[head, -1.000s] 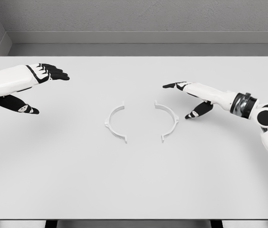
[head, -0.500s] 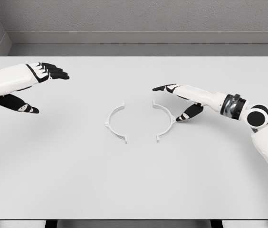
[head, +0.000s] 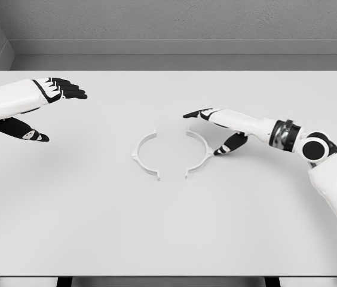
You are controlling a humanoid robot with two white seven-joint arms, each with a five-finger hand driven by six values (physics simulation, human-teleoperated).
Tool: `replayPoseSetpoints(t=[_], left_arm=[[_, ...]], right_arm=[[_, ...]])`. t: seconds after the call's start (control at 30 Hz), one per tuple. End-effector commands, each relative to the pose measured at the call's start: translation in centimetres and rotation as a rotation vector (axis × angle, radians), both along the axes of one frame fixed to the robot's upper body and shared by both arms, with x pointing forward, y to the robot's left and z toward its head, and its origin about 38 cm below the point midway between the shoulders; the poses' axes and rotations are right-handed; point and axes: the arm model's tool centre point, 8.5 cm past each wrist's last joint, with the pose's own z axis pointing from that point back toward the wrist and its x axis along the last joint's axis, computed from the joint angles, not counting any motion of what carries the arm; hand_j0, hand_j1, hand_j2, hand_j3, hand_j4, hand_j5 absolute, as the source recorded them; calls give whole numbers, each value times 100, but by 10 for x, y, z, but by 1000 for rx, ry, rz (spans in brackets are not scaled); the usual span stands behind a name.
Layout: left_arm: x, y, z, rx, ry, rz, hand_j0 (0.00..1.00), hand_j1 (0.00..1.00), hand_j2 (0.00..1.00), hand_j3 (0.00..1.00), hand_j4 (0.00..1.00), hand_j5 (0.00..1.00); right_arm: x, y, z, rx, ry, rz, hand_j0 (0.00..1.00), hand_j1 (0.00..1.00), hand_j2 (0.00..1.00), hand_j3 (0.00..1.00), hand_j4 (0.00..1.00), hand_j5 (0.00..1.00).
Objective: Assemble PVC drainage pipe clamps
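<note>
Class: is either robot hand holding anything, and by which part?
Nothing is gripped. The right hand rests open against the right clamp half's outer curve; the left hand hovers open.

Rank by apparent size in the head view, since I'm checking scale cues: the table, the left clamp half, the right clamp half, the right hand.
1. table, by far
2. right hand
3. left clamp half and right clamp half: they look alike, no ranking.

**A bare simulated test room**

I see a rendered test cell, not a real workshop: a plain white worktop [head: 168, 239], featureless grey walls [head: 180, 21] behind it, and flat, even lighting with no furnishings.
</note>
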Motion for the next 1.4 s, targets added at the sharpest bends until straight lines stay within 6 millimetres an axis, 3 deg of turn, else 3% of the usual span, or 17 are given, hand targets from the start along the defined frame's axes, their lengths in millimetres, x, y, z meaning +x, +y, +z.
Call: replayPoseSetpoints(t=[0.0, 0.37, 0.63, 0.77, 0.9, 1.0, 1.2, 1.37], left_arm=[[0, 0, 1, -6, 2, 2, 100, 100, 100, 100, 100, 100], [1, 0, 2, -6, -2, 1, 100, 100, 100, 100, 100, 100], [1, 0, 2, -6, -2, 1, 100, 100, 100, 100, 100, 100], [1, 0, 2, -6, -2, 1, 100, 100, 100, 100, 100, 100], [1, 0, 2, -5, 0, 0, 100, 100, 100, 100, 100, 100], [1, 0, 2, -6, -1, 1, 100, 100, 100, 100, 100, 100], [1, 0, 2, -6, -1, 1, 100, 100, 100, 100, 100, 100], [1, 0, 2, -5, 0, 0, 100, 100, 100, 100, 100, 100]], right_arm=[[-1, 6, -1, 6, 6, 11, 100, 100, 100, 100, 100, 100], [-3, 21, -2, 8, 4, 45, 100, 100, 100, 100, 100, 100], [11, 1, 0, -19, 12, -13, 100, 100, 100, 100, 100, 100], [27, -25, 4, -4, 25, -101, 100, 100, 100, 100, 100, 100], [37, -27, 4, 1, 45, -127, 100, 100, 100, 100, 100, 100], [42, -26, 0, 9, 69, -144, 100, 100, 100, 100, 100, 100], [44, 5, -2, 19, 66, -99, 100, 100, 100, 100, 100, 100], [43, 10, -2, 19, 65, -89, 100, 100, 100, 100, 100, 100]])
